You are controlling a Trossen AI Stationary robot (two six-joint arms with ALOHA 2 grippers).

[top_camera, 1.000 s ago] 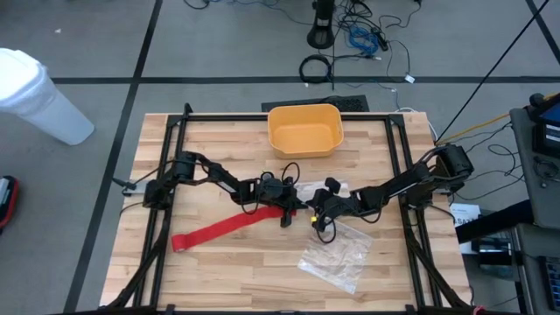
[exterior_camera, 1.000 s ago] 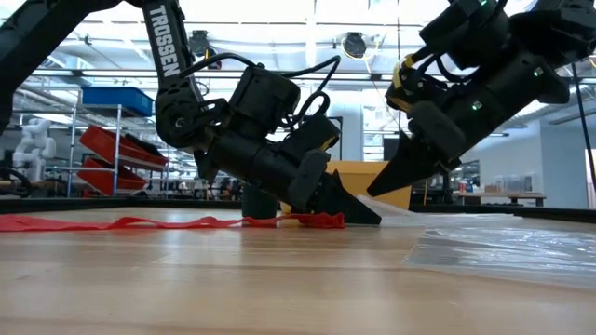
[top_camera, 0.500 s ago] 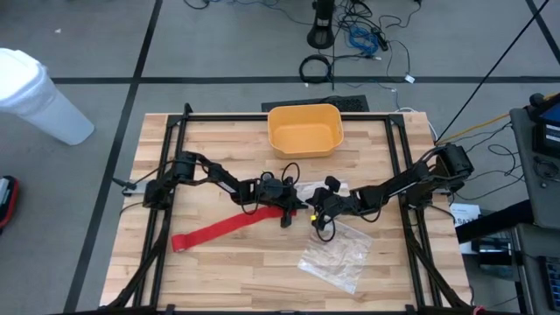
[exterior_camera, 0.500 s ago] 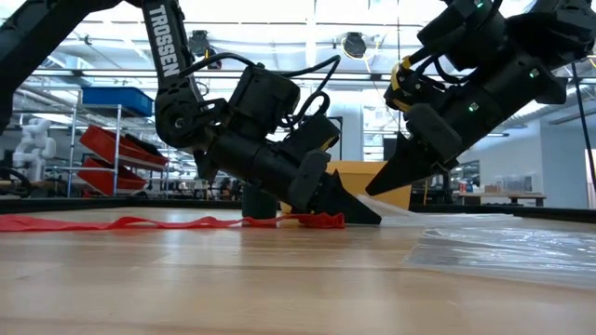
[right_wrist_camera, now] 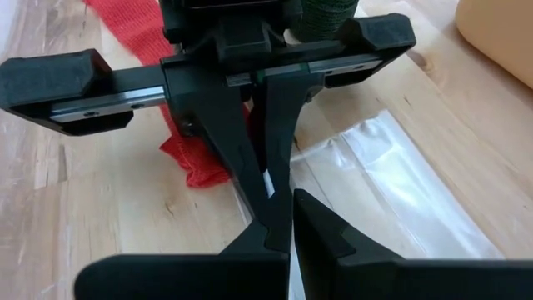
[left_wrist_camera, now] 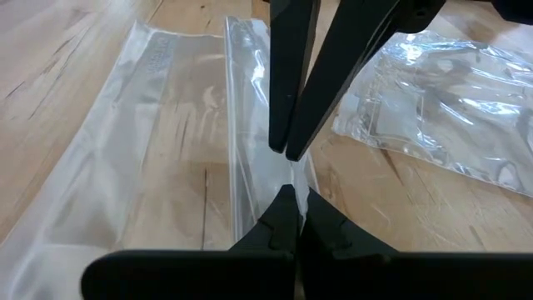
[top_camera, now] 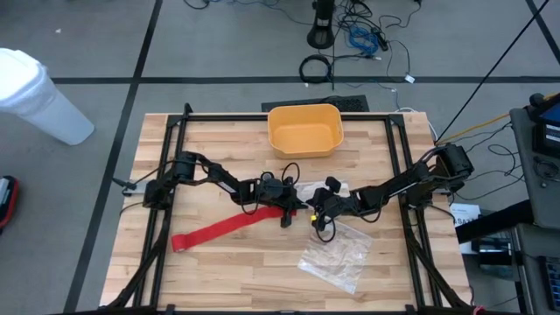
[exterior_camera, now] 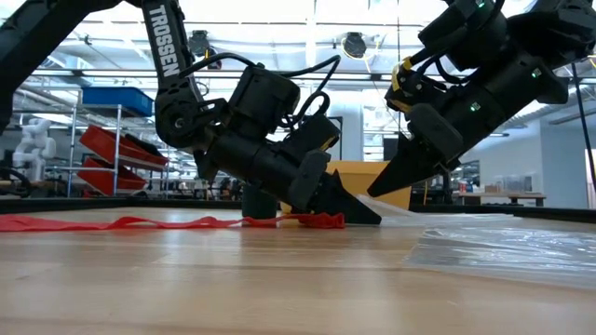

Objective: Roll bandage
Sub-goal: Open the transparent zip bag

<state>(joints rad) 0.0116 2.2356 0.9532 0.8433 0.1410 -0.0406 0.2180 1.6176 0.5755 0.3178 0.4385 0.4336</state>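
Observation:
The red bandage lies flat on the wooden table, running from near the left front toward the middle. Its bunched end rests on the table beside and under my left gripper's fingers, and neither gripper holds it. My left gripper and my right gripper meet tip to tip at mid-table, both shut on a clear plastic bag. The left gripper's tips are down at the table, while the right gripper hangs a little above it. My left gripper pinches a raised fold of the clear bag at its fingertips. It slants down from the table's left side, and the rest of the bag lies flat on the table. My right gripper has the same fold between its shut fingertips. It slants down from the right, and the film slopes from its tips down to the table.
A second crinkled clear bag lies on the table toward the near right. A yellow bin stands at the far middle. A dark green roll stands behind my left gripper. Black frame rails run along both table sides.

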